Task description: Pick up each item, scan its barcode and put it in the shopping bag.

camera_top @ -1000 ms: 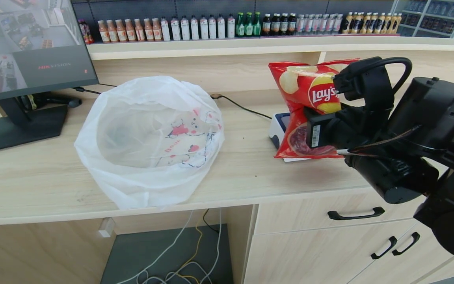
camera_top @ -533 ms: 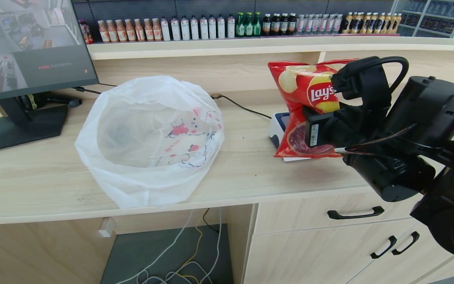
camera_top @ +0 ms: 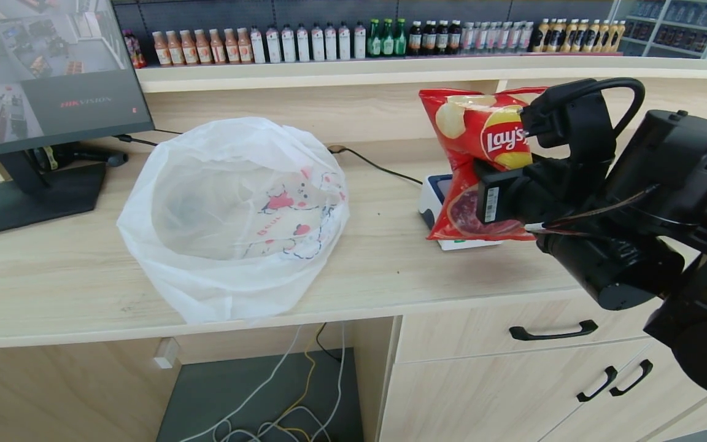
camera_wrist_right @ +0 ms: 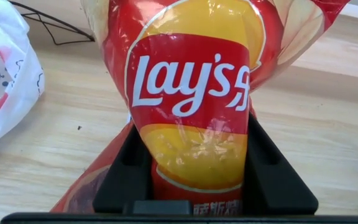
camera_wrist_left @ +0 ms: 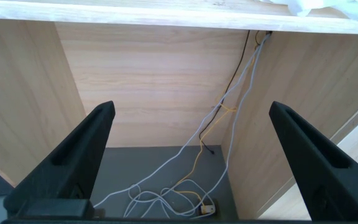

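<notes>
R gripper [camera_top: 482, 196], pinching the chip bag [camera_top: 482, 132], now holds it a bit higher than 0.5 s ago, baring more of the scanner [camera_top: 432, 199] below, so scan prob done & shopping bag [camera_top: 231, 215] at left comes next; L gripper [camera_wrist_left: 190, 115] hangs spread, empty.

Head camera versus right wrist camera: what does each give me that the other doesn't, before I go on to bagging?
Head view only: the white scanner partly hidden behind the held chip bag, the shopping bag's open mouth, the monitor, the drawers. Right wrist view only: the right hand's fingers pressed against both sides of the chip bag's middle. Both: chip bag, counter, part of the shopping bag.
</notes>
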`<state>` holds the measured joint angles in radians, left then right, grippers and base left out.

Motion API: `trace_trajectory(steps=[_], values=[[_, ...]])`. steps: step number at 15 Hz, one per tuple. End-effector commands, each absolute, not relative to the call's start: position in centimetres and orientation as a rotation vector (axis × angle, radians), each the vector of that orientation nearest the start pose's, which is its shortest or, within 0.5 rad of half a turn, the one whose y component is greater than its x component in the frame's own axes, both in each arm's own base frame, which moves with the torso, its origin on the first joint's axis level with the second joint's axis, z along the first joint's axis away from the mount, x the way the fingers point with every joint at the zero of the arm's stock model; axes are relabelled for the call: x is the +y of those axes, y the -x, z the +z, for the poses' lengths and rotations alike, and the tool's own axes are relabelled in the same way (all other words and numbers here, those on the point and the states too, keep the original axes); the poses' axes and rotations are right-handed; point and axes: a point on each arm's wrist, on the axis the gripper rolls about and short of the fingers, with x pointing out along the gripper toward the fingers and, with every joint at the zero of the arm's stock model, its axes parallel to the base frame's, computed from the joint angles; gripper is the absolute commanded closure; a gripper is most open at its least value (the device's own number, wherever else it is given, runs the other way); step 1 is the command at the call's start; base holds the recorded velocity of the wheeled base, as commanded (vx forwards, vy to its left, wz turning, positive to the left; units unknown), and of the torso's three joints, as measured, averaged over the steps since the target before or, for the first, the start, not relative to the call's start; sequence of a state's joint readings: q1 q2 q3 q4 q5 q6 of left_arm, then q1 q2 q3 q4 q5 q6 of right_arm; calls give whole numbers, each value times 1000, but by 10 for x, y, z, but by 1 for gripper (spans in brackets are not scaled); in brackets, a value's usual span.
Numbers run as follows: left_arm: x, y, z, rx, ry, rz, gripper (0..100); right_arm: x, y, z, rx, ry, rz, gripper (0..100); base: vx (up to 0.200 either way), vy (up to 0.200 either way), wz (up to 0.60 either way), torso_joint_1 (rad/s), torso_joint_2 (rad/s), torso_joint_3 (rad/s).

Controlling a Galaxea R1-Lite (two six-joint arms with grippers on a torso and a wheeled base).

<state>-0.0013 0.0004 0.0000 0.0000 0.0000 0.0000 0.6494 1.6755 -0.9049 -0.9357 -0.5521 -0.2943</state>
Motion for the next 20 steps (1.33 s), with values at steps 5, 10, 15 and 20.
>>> trace_trajectory(steps=[5, 10, 15, 20], values=[[0, 23, 75, 0, 0, 0, 0, 175, -223, 279, -215, 175, 104, 100, 0, 0, 0, 0, 0, 0], [0, 23, 75, 0, 0, -2, 0, 159, -173, 306, -263, 127, 102, 100, 0, 0, 0, 0, 0, 0], [0, 23, 75, 0, 0, -2, 0, 129, -133, 288, -256, 146, 152, 100, 0, 0, 0, 0, 0, 0], [0, 23, 75, 0, 0, 0, 0, 90, -97, 268, -271, 16, 237, 100, 0, 0, 0, 0, 0, 0]])
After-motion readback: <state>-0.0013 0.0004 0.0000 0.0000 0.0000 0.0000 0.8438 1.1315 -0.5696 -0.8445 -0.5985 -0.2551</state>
